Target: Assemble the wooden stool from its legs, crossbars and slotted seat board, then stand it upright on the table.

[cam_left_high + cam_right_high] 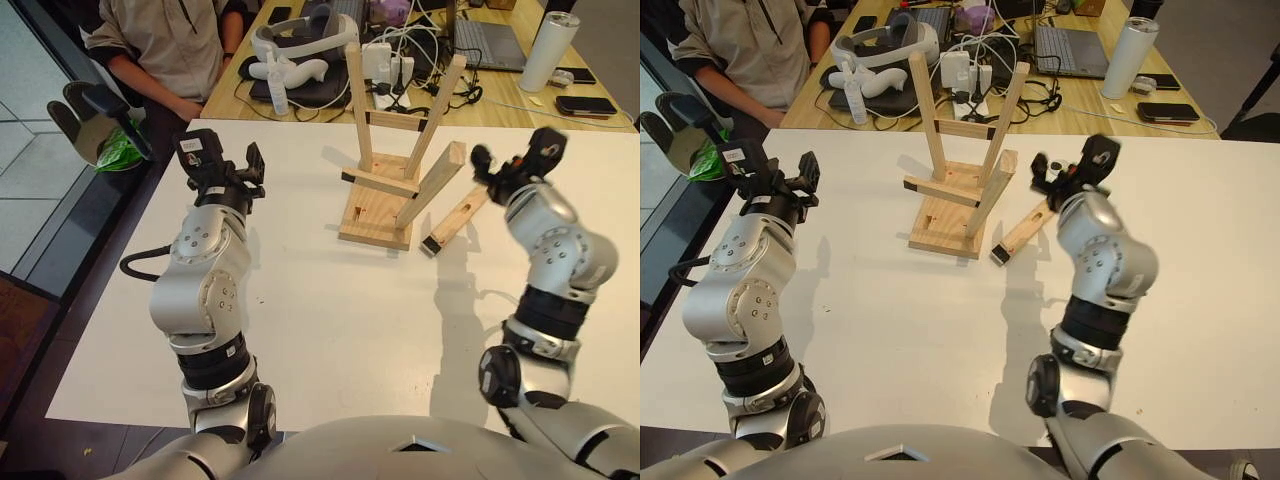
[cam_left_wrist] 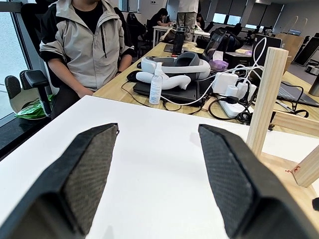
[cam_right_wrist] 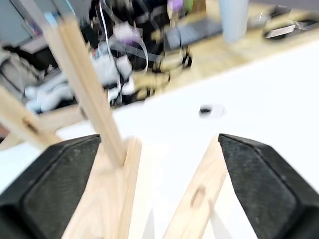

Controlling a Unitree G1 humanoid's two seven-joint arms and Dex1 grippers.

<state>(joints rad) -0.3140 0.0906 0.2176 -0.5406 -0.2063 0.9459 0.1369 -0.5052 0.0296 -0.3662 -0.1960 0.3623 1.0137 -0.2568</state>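
Note:
The slotted seat board (image 1: 372,216) lies flat on the white table (image 1: 330,330), upside down. Two legs (image 1: 358,105) stand up from it, joined by a crossbar (image 1: 398,121), and a third leg (image 1: 432,185) slants up apart from them. A loose leg (image 1: 456,219) with a slot lies on the table to the right of the board. My right gripper (image 1: 498,162) is open, hovering just right of the loose leg (image 3: 194,199). Left of the board, apart from it, my left gripper (image 1: 232,160) hangs open above the table with nothing between its fingers (image 2: 89,174).
A wooden desk (image 1: 430,100) behind the table holds a headset (image 1: 303,42), a small bottle (image 1: 277,88), cables, a laptop, a white tumbler (image 1: 549,50) and phones. A person sits at the back left by a chair (image 1: 95,125).

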